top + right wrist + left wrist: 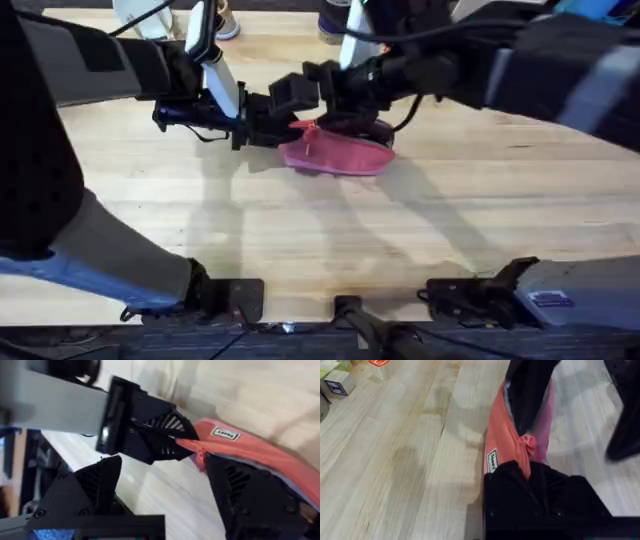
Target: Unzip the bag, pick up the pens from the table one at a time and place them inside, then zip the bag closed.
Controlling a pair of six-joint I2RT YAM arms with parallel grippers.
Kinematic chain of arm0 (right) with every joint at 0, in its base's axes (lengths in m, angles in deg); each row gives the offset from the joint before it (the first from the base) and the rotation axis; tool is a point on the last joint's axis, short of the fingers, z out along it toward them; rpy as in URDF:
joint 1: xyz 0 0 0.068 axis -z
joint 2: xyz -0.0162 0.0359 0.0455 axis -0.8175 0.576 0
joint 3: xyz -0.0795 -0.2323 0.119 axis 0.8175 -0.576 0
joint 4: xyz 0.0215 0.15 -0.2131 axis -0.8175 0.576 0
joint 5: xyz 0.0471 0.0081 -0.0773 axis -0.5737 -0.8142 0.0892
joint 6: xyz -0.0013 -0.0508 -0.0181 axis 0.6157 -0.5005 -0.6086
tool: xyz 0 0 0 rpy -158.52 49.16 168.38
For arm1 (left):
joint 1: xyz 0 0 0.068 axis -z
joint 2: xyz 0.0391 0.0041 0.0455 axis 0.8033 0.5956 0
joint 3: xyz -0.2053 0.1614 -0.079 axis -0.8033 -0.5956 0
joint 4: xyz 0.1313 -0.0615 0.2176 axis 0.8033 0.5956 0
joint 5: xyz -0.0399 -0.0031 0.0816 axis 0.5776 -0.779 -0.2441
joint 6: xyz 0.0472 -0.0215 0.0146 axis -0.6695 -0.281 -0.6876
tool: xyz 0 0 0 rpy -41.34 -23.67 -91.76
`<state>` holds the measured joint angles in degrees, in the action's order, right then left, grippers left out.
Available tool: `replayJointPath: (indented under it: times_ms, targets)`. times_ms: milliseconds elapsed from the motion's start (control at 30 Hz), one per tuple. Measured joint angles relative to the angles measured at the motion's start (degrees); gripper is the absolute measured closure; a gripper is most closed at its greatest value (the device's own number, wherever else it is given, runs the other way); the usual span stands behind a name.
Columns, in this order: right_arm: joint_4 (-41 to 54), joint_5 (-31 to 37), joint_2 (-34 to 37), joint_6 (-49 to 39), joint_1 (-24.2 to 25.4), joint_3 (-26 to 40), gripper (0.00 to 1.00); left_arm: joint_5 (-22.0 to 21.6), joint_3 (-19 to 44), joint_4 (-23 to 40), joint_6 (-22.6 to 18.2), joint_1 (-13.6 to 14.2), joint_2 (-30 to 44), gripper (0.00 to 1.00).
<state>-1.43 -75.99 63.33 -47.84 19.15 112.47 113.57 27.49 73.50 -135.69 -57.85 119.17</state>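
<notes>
Pink fabric marks the bag (336, 152), held up above the table (300, 250) with its long axis running left to right in the overhead view. At its left end the left gripper (285, 128) is clamped on the fabric beside the zipper. The right gripper (345, 105) hangs at the bag's left end, fingers spread, one beside the zipper line. Both arms meet at that left end, so any zipper pull would likely run rightward along the axis.
</notes>
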Motion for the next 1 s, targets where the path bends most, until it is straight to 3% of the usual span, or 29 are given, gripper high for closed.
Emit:
replayJointPath:
  times_ms: [33,167,400,500,667,833,1000]
  targets:
    - [1.01,4.21,-4.10,-0.04,-0.86,0.00,0.006,-0.02,0.00,-0.01,0.00,0.00,-0.01,0.958]
    - [5.17,12.86,-8.97,1.03,-4.22,0.00,0.006,-0.02,0.00,-0.01,-0.01,0.00,-0.02,0.959]
    - [14.93,32.68,-12.64,12.88,-15.20,0.00,0.006,-0.02,0.00,0.06,-0.02,0.00,0.00,0.959]
    - [15.36,37.97,-12.87,17.46,-19.88,0.00,0.006,-0.02,0.00,0.23,0.00,0.00,0.00,0.959]
    - [14.80,41.51,-12.87,20.78,-24.73,0.00,0.006,-0.02,0.00,0.23,-0.02,0.00,0.00,0.958]
    - [15.04,43.20,-12.87,22.88,-25.03,0.00,0.006,-0.02,0.00,0.24,0.00,0.00,-0.01,0.958]
    - [18.10,43.60,-12.87,31.05,-25.03,0.00,0.006,-0.02,0.00,0.23,0.00,0.00,0.00,0.958]
